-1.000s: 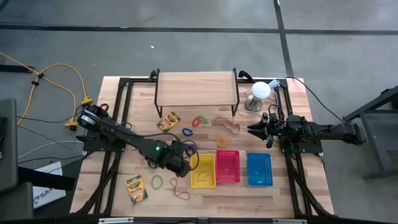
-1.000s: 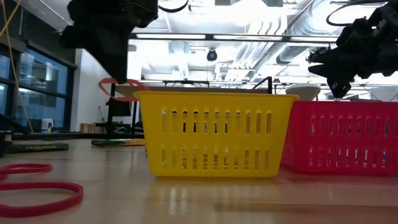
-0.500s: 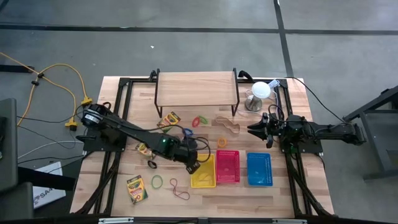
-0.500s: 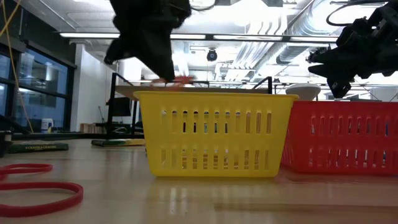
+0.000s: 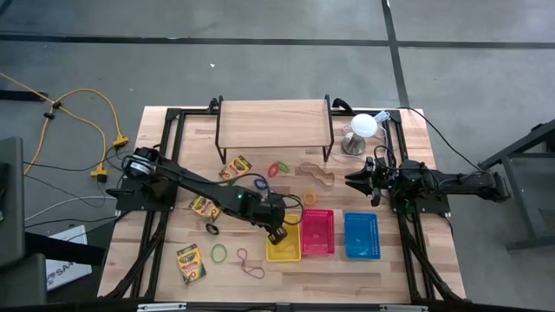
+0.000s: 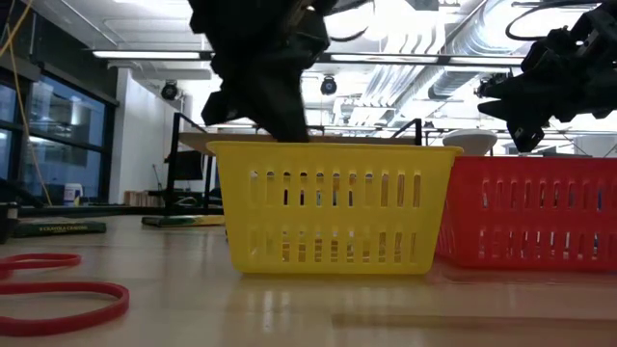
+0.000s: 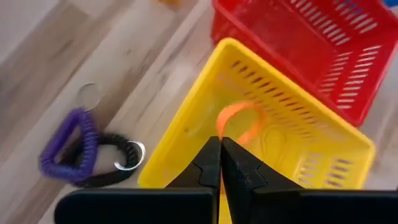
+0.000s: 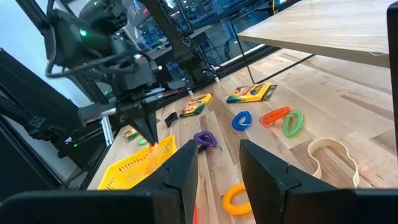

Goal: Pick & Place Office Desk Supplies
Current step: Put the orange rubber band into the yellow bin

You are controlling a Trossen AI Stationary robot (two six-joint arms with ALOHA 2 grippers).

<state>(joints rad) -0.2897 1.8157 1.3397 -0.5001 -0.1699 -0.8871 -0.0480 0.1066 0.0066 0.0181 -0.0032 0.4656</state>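
1. Hovering over the yellow basket, my left gripper has its fingers pinched together on an orange rubber band, which hangs above the basket's inside in the left wrist view.
2. I see the red basket just beside the yellow one, and the blue basket beyond it.
3. My right gripper waits near the white dome, its fingers standing apart with nothing between them.
4. On the table I count three crayon boxes.
5. A green band and a red band lie near the front edge, beside the yellow basket.
6. A purple coil keyring rests just outside the yellow basket.
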